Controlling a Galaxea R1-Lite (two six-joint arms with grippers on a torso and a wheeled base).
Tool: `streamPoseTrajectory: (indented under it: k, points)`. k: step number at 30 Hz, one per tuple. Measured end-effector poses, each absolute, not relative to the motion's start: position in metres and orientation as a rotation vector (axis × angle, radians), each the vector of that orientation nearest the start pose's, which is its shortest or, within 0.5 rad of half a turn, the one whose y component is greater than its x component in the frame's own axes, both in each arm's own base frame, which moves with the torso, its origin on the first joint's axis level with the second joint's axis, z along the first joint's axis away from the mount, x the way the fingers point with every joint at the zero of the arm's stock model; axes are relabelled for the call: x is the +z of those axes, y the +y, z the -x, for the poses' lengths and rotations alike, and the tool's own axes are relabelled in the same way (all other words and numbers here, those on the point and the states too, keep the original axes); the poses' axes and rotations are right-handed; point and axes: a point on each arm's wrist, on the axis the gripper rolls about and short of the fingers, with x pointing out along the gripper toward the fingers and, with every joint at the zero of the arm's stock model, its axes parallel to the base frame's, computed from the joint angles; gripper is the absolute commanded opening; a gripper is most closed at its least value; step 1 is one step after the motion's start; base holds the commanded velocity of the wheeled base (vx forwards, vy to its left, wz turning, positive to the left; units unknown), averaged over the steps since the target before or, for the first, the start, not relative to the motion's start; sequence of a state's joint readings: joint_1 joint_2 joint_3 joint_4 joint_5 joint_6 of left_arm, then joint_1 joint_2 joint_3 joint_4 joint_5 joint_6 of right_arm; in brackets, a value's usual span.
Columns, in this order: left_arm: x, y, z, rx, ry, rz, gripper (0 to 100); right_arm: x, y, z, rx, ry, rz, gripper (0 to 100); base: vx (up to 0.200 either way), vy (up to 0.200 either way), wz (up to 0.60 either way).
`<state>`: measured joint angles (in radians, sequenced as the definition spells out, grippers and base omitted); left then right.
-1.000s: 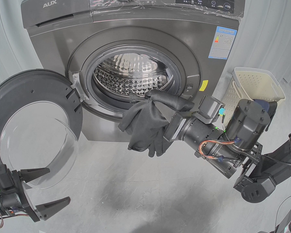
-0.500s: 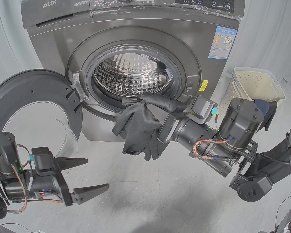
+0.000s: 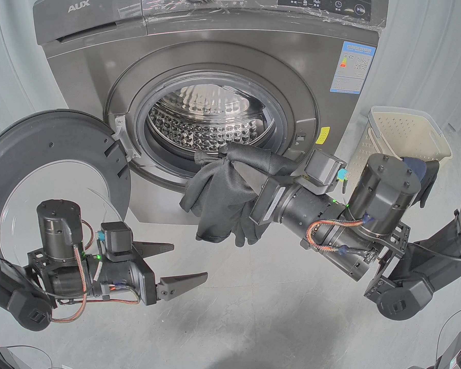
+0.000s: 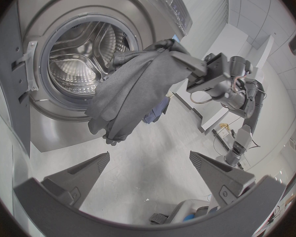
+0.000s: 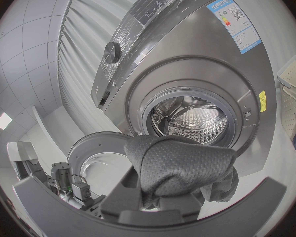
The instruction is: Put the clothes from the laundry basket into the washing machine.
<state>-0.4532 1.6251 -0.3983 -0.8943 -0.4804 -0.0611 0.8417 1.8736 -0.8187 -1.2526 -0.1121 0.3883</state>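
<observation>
A black mesh garment [image 3: 223, 193] hangs from my right gripper [image 3: 243, 167], which is shut on it just in front of the washing machine's open drum [image 3: 210, 114], at its lower right rim. The same garment [image 4: 135, 86] droops before the drum mouth in the left wrist view, and it [image 5: 181, 165] drapes over the fingers in the right wrist view. My left gripper [image 3: 182, 265] is open and holds nothing, low at the left over the floor, below the swung-open door [image 3: 51, 144]. The cream laundry basket [image 3: 410, 134] stands right of the machine with a dark blue garment [image 3: 420, 172] over its rim.
The round door stands wide open to the left of the machine, close behind my left arm. Grey floor [image 3: 230, 303] lies bare between the two arms. Pale curtains hang behind the machine.
My left arm has swung in from the bottom left corner toward the middle, gripper still open. The right gripper with the black garment has stayed almost still.
</observation>
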Motion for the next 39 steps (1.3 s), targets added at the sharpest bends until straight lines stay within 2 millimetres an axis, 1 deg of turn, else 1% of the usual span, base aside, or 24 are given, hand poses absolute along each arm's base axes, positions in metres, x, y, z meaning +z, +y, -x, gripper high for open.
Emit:
streamPoseTrajectory:
  k: [12, 16, 26, 35, 36, 39]
  points:
    - [0.109, -0.134, -0.258, -0.894, 0.338, 0.071, 100, 0.194, 0.252, -0.22, 0.771, -0.034, -0.465, 0, 0.0, 0.0, 0.0]
    - [0.105, -0.14, -0.27, -0.89, 0.319, 0.084, 100, 0.195, 0.251, -0.218, 0.773, -0.035, -0.466, 0, 0.0, 0.0, 0.0]
    - [0.098, -0.15, -0.286, -0.896, 0.3, 0.092, 100, 0.198, 0.252, -0.213, 0.788, -0.04, -0.472, 0, 0.0, 0.0, 0.0]
    - [0.097, -0.155, -0.295, -0.896, 0.228, 0.097, 100, 0.195, 0.252, -0.211, 0.791, -0.024, -0.48, 0, 0.0, 0.0, 0.0]
    - [0.095, -0.156, -0.297, -0.897, 0.22, 0.097, 0, 0.195, 0.252, -0.211, 0.79, -0.023, -0.48, 0, 0.0, 0.0, 0.0]
    - [0.092, -0.158, -0.299, -0.895, 0.203, 0.097, 0, 0.194, 0.252, -0.211, 0.79, -0.021, -0.479, 0, 0.0, 0.0, 0.0]
